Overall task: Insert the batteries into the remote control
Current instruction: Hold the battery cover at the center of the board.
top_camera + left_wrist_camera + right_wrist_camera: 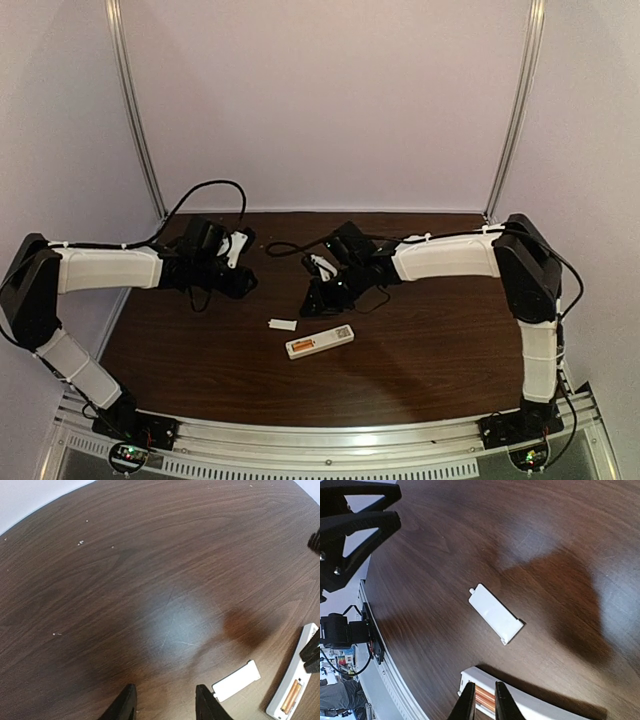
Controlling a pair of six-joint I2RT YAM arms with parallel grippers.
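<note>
Right tool (pixel 484 687) poised over one remote control (pixel 320 341), one cover plate (pixel 496 615) beside.

White remote control (pixel 320 342), orange batteries (pixel 291 696), dark brown woodgrain table (pixel 420 350).

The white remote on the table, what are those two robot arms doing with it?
They are loading batteries into it. The remote control lies on the table with its battery bay open and orange batteries showing inside. The right gripper hangs right over that bay, fingers nearly together; whether it pinches a cell is unclear. The cover plate lies loose beside the remote. The left gripper hovers open over bare wood, holding nothing.
</note>
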